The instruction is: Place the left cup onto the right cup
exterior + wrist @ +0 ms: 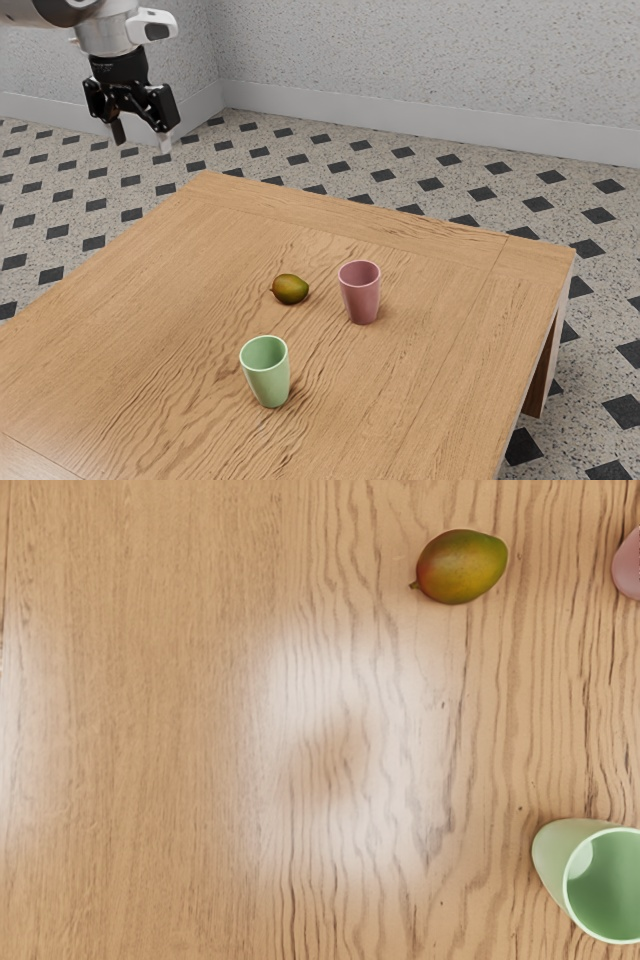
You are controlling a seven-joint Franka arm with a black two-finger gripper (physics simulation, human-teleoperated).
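Note:
A light green cup [266,369] stands upright on the wooden table [140,330], nearer the front edge. A pink cup [360,291] stands upright a little farther back and toward the exterior view's right. My gripper [141,131] hangs high above the table's far left corner, open, with nothing between its fingers and far from both cups. In the wrist view the green cup [594,879] and a sliver of the pink cup [628,564] show at the picture's edge.
A green-red mango [290,289] lies on the table just left of the pink cup, also seen from above as the mango [461,566]. The table's edges drop to a tiled floor [480,180] on all sides.

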